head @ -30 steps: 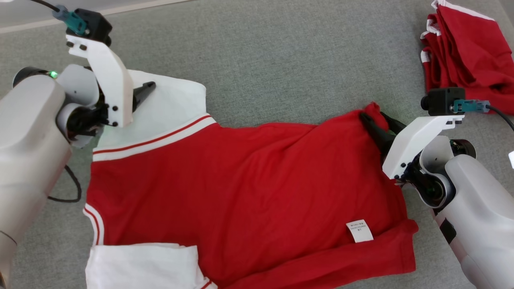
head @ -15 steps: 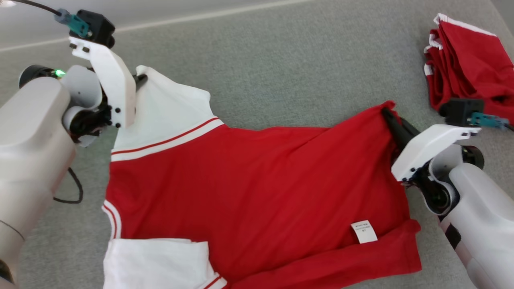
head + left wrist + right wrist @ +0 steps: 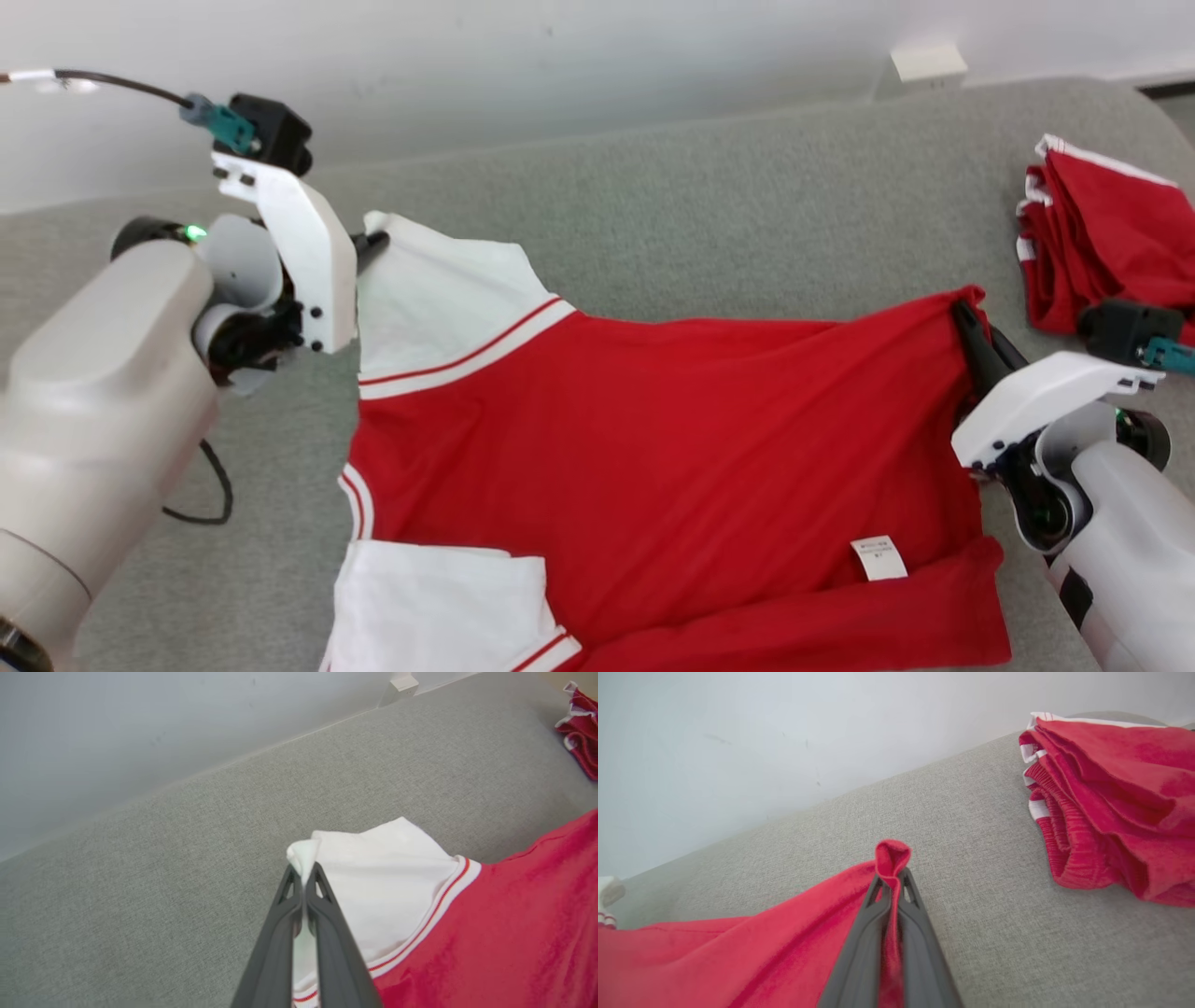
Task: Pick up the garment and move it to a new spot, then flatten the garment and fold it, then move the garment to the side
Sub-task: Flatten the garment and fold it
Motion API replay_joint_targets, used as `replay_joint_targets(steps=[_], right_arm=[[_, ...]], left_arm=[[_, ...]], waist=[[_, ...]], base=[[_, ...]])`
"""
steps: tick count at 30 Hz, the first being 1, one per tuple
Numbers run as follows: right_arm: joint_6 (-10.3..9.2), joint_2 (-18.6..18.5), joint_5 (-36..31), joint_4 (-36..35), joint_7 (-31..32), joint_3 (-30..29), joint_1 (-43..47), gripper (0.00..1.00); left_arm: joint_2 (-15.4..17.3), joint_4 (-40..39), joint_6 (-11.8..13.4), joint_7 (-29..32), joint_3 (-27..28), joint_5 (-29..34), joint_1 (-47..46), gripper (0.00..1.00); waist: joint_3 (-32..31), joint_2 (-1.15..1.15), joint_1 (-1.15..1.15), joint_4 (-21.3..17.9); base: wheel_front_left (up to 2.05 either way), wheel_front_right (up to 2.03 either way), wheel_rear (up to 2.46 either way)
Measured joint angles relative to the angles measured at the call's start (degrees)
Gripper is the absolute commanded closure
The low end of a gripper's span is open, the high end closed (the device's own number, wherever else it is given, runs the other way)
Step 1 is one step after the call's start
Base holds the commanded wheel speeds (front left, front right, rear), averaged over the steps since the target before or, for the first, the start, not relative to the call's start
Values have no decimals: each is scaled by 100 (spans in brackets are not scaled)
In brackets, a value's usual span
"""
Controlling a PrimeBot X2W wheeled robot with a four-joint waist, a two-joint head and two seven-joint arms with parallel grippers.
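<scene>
A: Where does the garment lie?

B: Spread over the grey upholstered surface, with its red body in the middle of the head view. Its far edge runs taut between two pinched corners, while the near part lies flat with a few creases.

A: Who has those corners?

B: At ten o'clock from the garment's middle, the left claw is clenched on the tip of the far white sleeve — a little white cloth bunches out past the fingertips. At two o'clock, the right claw is clenched on a red corner, and a small fold pokes up beyond its tips.

A: Anything else on the garment itself?

B: A white label sits at five o'clock, near a folded-over red strip. The second white sleeve lies at seven o'clock, cut off by the bottom edge of the head view. Red-and-white striped trim joins each sleeve to the body.

A: And around it?

B: A pile of red clothes with white trim rests further out at two o'clock — beyond the right claw, apart from the garment. A black cable loops at nine o'clock beside the left forearm. A pale wall stands at twelve o'clock, behind the surface.
</scene>
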Motion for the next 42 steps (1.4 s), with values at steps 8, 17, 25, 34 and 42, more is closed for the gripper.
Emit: replay_joint_targets(steps=[8, 17, 25, 34, 42], right_arm=[[0, -318, 114, -183, 91, 269, 483, 100], [0, -757, 290, -616, 533, 658, 1045, 100], [0, -1102, 310, -896, 833, 973, 1310, 100], [0, -1392, 260, -1150, 1237, 1391, 1478, 87], [0, -1488, 272, -1230, 1534, 1670, 1567, 9]], left_arm=[[152, -637, 0, 286, -322, -391, 393, 100], [694, -1792, 0, 1474, -743, -1011, 755, 100], [1078, -2692, 8, 2406, -831, -1611, 1140, 100], [1157, -3160, 162, 2530, -891, -1759, 1707, 100], [1062, -3069, 177, 2413, -923, -1745, 2150, 66]], waist=[[-587, 0, 0, 227], [-1200, 0, -1, 487], [-1385, 0, -1, 658], [-1377, 0, -1, 632], [-1337, 0, 0, 551]], base=[[0, 0, 0], [0, 0, 0], [0, 0, 0], [0, 0, 0], [0, 0, 0]])
